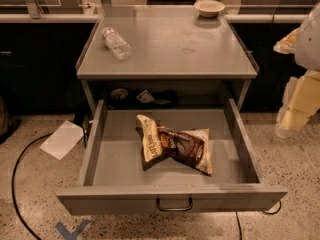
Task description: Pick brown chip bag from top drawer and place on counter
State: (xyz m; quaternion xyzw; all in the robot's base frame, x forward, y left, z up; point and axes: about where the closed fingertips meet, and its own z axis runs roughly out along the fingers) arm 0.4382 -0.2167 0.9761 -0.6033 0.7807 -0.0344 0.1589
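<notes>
Where the speckled floor (35, 219) was seen at the left: a black cable (15, 181) was trailed in a curve across it, and a sheet of white paper (62, 139) was laid flat just beside the left wall of the drawer.
Floor mark: a blue tape mark (70, 230) was stuck to the floor below the drawer's left front corner.
Bottle: a clear plastic bottle (116, 43) was laid on its side on the left part of the tabletop, with its cap pointed toward the far left corner.
Counter: the counter (175, 54) was seen from above as a flat grey metal top with low raised side edges. It carried only the bottle and a bowl, which were set well apart.
Shelf: some dark items (145, 98) were tucked in the shadow under the counter, behind the drawer; what they were could not be told.
Drawer: the top drawer (120, 196) was found standing wide open beneath the counter, with a dark loop handle (174, 204) fixed at the middle of its front panel.
Task item: the brown chip bag (176, 145) was laid crumpled on the drawer floor, near the middle and clear of all four walls, its cream ends turned up-left and down-right.
Bowl: a pale bowl (209, 7) was set upright at the far right of the counter.
Claw: the gripper (296, 109) was held at the right edge of the view, beside the counter and well apart from the bag; whether it was open or closed could not be told.
</notes>
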